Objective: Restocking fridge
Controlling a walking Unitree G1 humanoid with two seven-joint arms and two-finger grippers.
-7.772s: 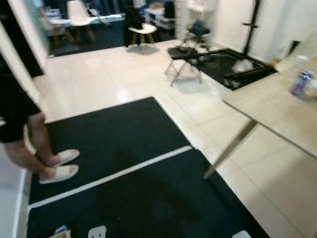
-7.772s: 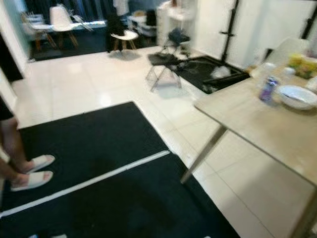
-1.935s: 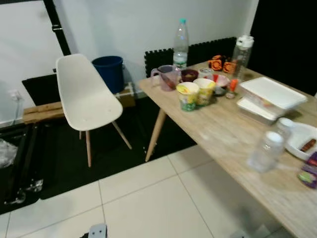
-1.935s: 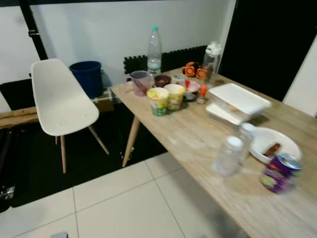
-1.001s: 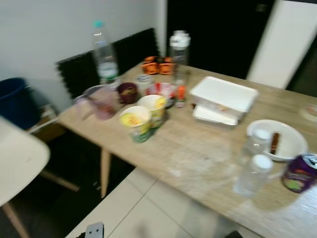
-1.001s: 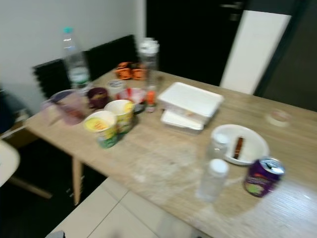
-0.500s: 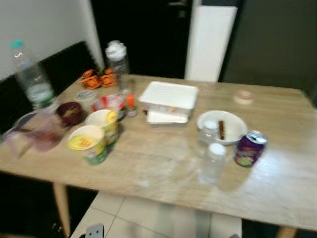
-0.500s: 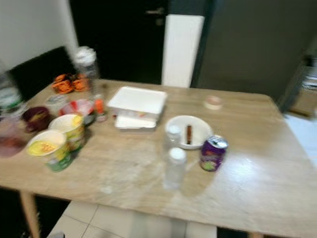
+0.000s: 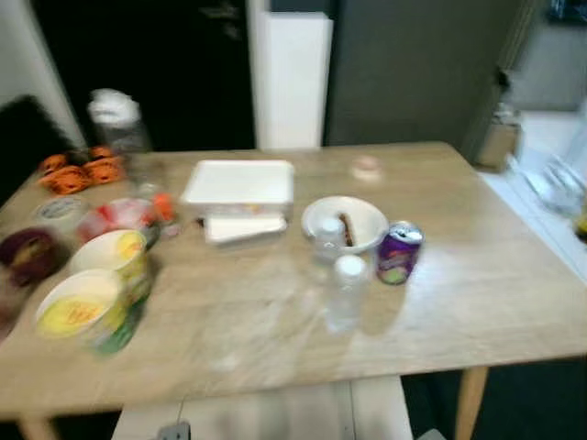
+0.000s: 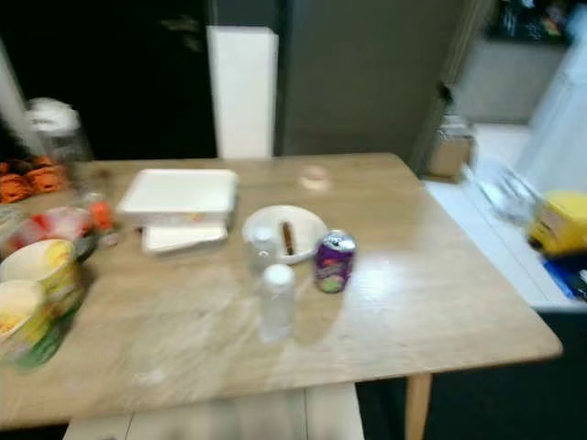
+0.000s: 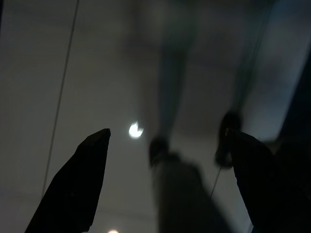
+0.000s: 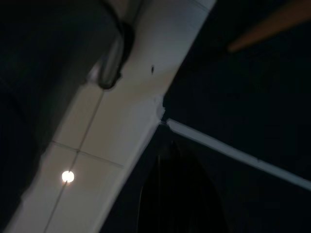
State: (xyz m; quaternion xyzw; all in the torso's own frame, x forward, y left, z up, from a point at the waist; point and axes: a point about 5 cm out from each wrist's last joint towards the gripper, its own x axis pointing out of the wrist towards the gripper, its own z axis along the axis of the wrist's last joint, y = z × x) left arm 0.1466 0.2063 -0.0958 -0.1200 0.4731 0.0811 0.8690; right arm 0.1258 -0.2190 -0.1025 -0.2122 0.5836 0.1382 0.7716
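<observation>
The camera is swinging round to the right, so the light wooden table (image 9: 275,339) is now sitting square before the robot, no longer off to the right. The purple drink can (image 9: 398,252), clear plastic bottle (image 9: 346,291) and white bowl (image 9: 346,223) are coming toward centre frame. The white chair and black mats are passing from sight.

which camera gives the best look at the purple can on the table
The right eye view: the can stands nearer the picture's middle, its silver top and purple side plain beside the white bowl. The left eye view shows the same can, equally blurred. The wrist views look at dark floor instead.
</observation>
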